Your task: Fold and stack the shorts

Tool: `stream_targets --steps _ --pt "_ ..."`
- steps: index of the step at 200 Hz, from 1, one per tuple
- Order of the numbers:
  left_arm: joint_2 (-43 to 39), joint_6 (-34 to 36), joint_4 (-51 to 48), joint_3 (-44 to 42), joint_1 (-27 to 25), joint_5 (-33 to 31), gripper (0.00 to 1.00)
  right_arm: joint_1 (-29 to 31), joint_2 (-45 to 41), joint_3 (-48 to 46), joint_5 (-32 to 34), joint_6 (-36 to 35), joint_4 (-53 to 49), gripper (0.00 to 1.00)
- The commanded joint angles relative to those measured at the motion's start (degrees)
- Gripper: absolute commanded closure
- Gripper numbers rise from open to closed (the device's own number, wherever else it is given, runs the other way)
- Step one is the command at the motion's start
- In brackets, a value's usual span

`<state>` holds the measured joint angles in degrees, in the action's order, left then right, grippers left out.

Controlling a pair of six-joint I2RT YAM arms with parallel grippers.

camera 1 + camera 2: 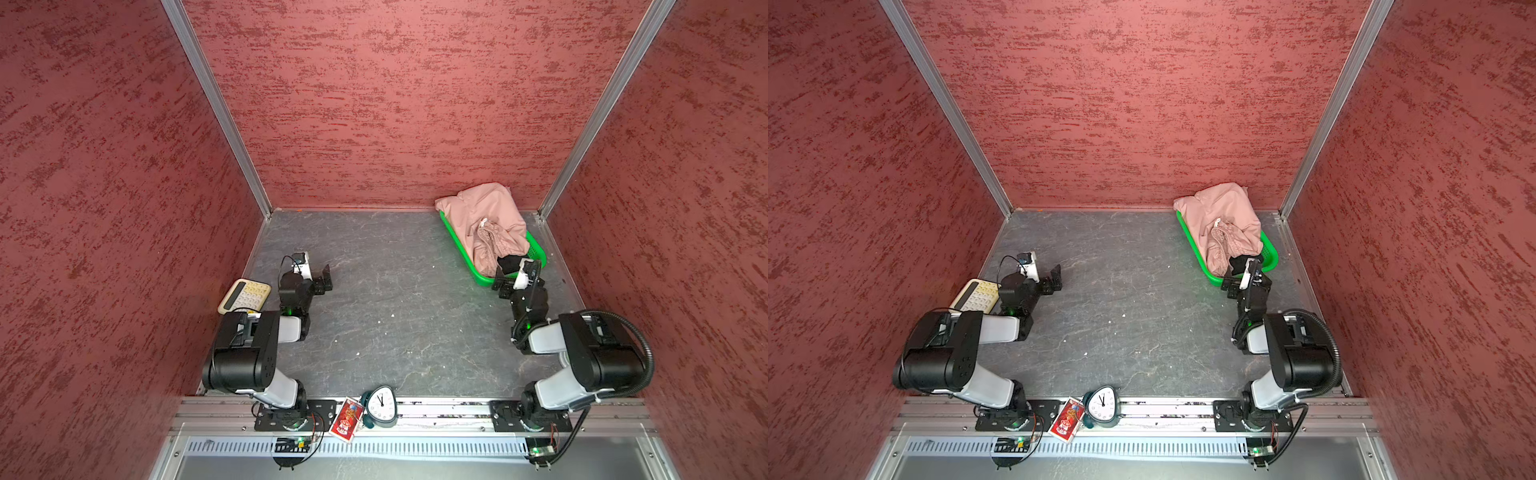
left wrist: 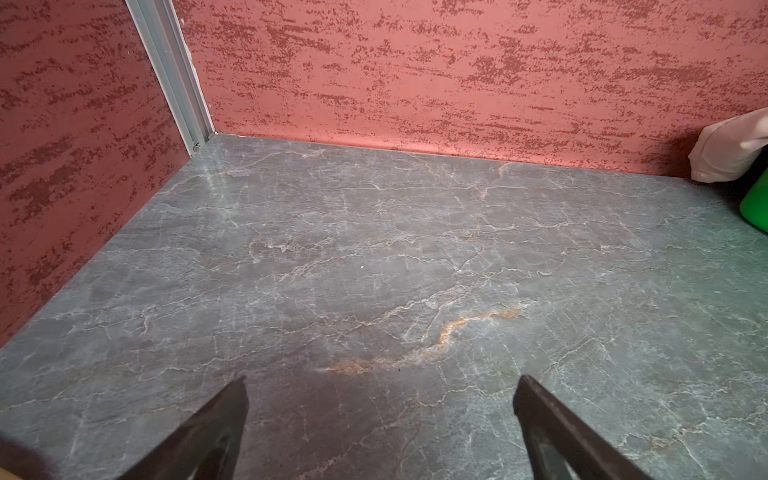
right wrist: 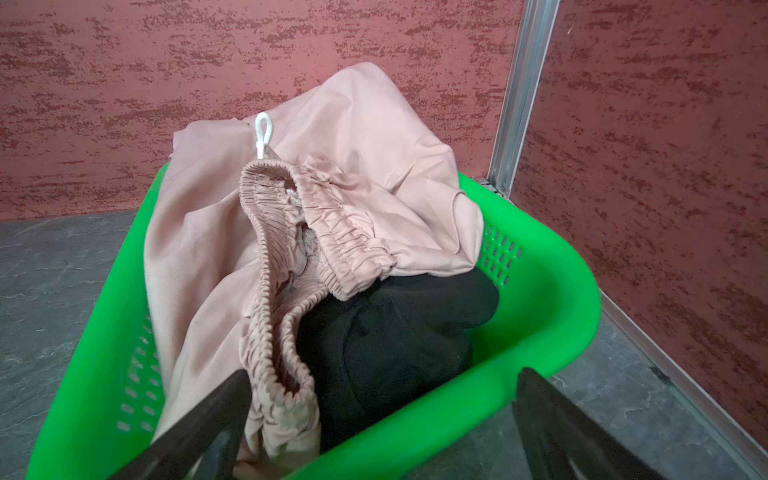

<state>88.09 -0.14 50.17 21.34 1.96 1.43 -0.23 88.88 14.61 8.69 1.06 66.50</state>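
Observation:
The dusty pink shorts point(image 1: 482, 220) point(image 1: 1221, 220) lie crumpled on top in a green basket point(image 1: 457, 245) point(image 1: 1194, 245) at the back right, spilling over its far rim. In the right wrist view their gathered waistband point(image 3: 291, 232) gapes open, with a white loop above it. The black shorts point(image 3: 395, 332) point(image 1: 508, 265) lie bunched under them at the near end of the basket point(image 3: 540, 266). My right gripper point(image 3: 382, 382) point(image 1: 505, 280) is open and straddles the basket's near rim, one finger by the pink waistband, the other outside. My left gripper point(image 2: 380, 384) point(image 1: 326, 276) is open over bare table at the left.
A cream calculator point(image 1: 244, 296) lies by the left wall beside my left arm. A small clock point(image 1: 382, 405) and a red card point(image 1: 345, 422) sit on the front rail. Red walls close in the table on three sides. The grey marbled table point(image 1: 395, 299) spreads between the arms.

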Motion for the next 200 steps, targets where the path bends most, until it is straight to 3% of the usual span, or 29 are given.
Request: stream_targets --steps 1,200 --pt "-0.2 0.5 0.9 0.5 -0.2 0.1 0.01 -0.3 -0.4 0.8 -0.1 -0.5 1.1 0.01" --pt "-0.2 0.5 0.8 0.5 -0.2 0.2 0.01 -2.0 -0.6 1.9 -4.0 0.2 -1.5 0.01"
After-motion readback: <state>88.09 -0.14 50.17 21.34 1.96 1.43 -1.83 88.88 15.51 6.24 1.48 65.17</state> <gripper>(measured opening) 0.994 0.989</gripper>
